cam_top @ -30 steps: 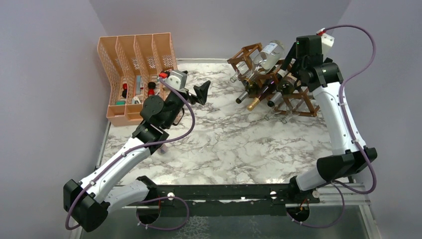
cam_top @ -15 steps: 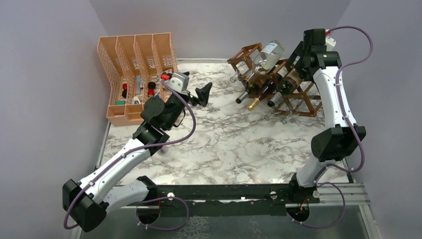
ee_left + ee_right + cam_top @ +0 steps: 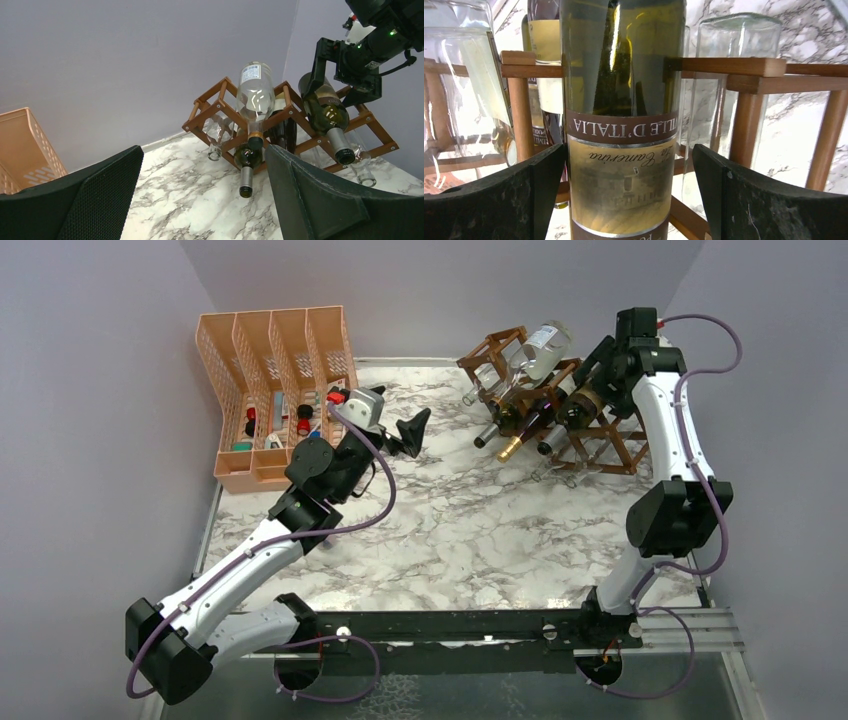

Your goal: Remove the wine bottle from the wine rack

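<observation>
**Q:** Which parts are hidden or hard to make out?

**A:** In the right wrist view the wine bottle [image 3: 621, 100] fills the frame, and its neck and base are both cut off. The lower cells of the wine rack [image 3: 729, 66] sit behind glass. From above, the right arm covers the rack's rear right corner. The contents of the peach file organizer [image 3: 270, 360] are too small to identify.

**Q:** What about the surface and the room?

**A:** The table [image 3: 470, 530] is white marble with grey veins. Plain pale lilac walls [image 3: 430, 290] close it in at the back and on both sides.

**Q:** Is any writing legible?

**A:** The bottle's brown band reads "D'ITALIA", upside down in the wrist view, and the word before it is clipped. The script below it reads "La Camerina". A clear bottle [image 3: 255, 92] on top of the rack has a white label with print too fine to read.

**Q:** Where is the bottle?

**A:** It lies in the rack's upper right cell, with its neck sloping down toward the table centre.

**Q:** What are the fingers doing?

**A:** The right gripper [image 3: 629, 190] is spread wide, one finger on each side of the bottle's labelled end. Contact cannot be confirmed. The left gripper [image 3: 200, 200] is also spread and holds nothing. It hangs above the marble near the organizer, well apart from the rack.
</observation>
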Controlling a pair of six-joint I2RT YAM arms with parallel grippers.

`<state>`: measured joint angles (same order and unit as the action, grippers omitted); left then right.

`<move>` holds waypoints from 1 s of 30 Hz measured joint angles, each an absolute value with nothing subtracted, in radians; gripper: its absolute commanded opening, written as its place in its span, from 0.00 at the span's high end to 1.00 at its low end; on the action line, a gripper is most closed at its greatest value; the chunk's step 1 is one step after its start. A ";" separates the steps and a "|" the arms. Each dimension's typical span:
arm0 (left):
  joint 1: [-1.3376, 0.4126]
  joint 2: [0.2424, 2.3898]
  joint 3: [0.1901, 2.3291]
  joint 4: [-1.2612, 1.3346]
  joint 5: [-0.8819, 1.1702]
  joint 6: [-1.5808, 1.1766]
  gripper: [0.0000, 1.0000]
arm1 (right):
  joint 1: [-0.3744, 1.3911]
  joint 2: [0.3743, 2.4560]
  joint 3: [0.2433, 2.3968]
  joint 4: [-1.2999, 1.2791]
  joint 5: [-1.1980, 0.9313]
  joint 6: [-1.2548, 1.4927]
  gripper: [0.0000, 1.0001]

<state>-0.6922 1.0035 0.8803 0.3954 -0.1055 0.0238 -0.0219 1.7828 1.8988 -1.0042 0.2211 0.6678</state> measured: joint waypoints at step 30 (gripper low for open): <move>-0.702 1.010 0.880 0.402 -0.105 0.023 0.01 | -0.062 1.575 1.608 -0.748 0.014 0.782 0.43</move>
